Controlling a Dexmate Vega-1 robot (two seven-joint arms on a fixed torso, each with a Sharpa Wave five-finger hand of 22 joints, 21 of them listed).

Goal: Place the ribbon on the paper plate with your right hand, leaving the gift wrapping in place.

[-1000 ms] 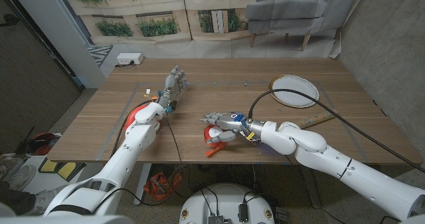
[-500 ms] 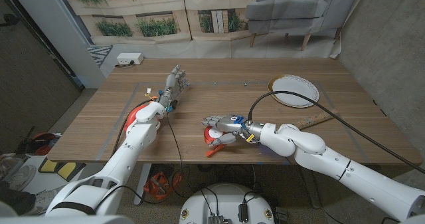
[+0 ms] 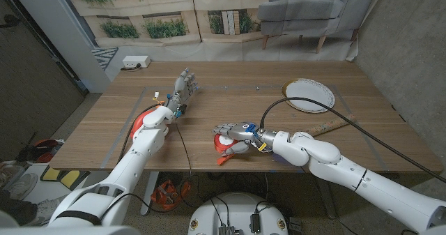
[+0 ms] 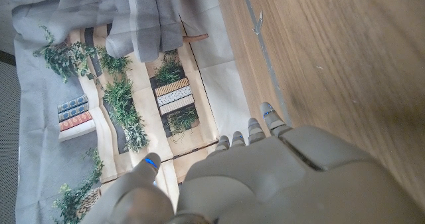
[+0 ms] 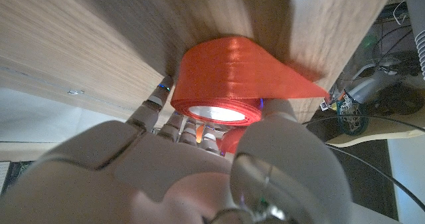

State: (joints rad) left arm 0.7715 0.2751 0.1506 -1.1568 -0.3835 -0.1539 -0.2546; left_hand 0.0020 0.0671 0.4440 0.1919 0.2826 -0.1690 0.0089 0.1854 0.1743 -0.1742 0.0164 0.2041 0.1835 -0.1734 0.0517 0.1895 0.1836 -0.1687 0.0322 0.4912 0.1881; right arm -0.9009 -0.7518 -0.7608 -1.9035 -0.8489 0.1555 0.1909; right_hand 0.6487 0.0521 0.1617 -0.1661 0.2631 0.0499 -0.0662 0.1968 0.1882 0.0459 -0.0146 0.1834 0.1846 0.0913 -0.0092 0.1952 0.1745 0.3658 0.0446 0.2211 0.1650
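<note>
**Ribbon about to be gripped near the table's front edge**

While the paper plate sat well away toward the table's far side, the right hand was about to grip the red ribbon roll, fingers still open around it; the left hand stood apart, fingers extended, holding nothing.

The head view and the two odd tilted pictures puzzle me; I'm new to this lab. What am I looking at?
A two-armed robot stands at a wooden table. The wide picture comes from a camera on its head. The other two come from cameras on its wrists, looking along each hand, so they appear turned. The right hand is about to grip a roll of red ribbon near the table's front edge, with a loose tail hanging off. The left hand holds nothing, fingers apart. A white paper plate lies further back on the right.
</note>
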